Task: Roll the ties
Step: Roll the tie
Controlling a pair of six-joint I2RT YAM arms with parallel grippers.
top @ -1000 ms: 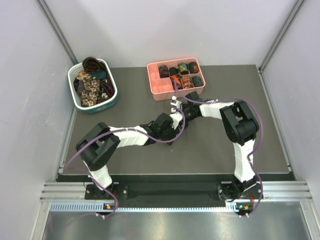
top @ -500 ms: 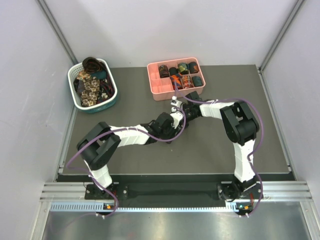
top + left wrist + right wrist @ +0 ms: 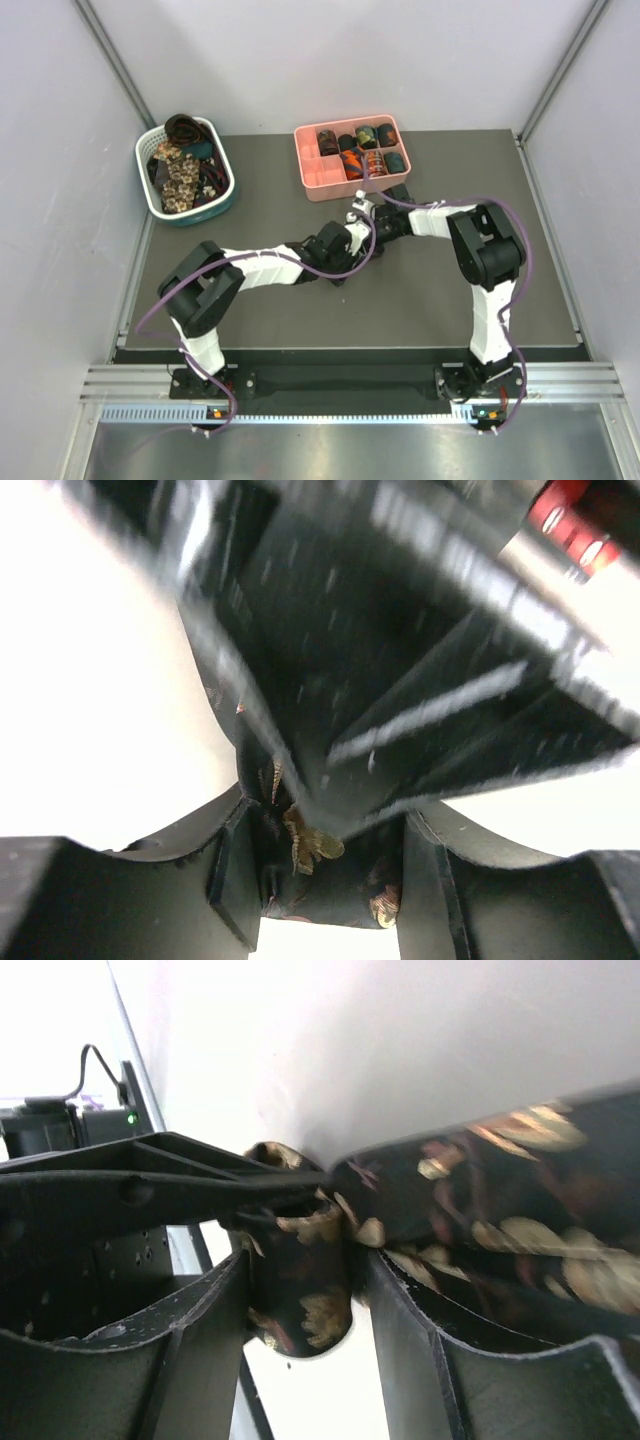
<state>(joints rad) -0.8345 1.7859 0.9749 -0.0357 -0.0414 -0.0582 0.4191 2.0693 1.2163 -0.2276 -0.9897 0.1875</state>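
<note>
Top external view has both arms meeting over the middle of the dark grey table (image 3: 250,300), just in front of the pink plastic divided tray (image 3: 302,165) with some small rolled ties (image 3: 372,160) in it. On the left wrist cam, the left gripper (image 3: 322,875) is clamped on a dark fabric necktie with beige floral print (image 3: 310,845). On the right wrist cam, the right gripper (image 3: 305,1325) is open around the coiled end of it, and the loose strip trails off to the right.

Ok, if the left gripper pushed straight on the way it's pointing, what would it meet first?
The floral tie between the jaws of the left gripper, then directly the table top, close below. That view is blurred, so the gap is unclear.
</note>
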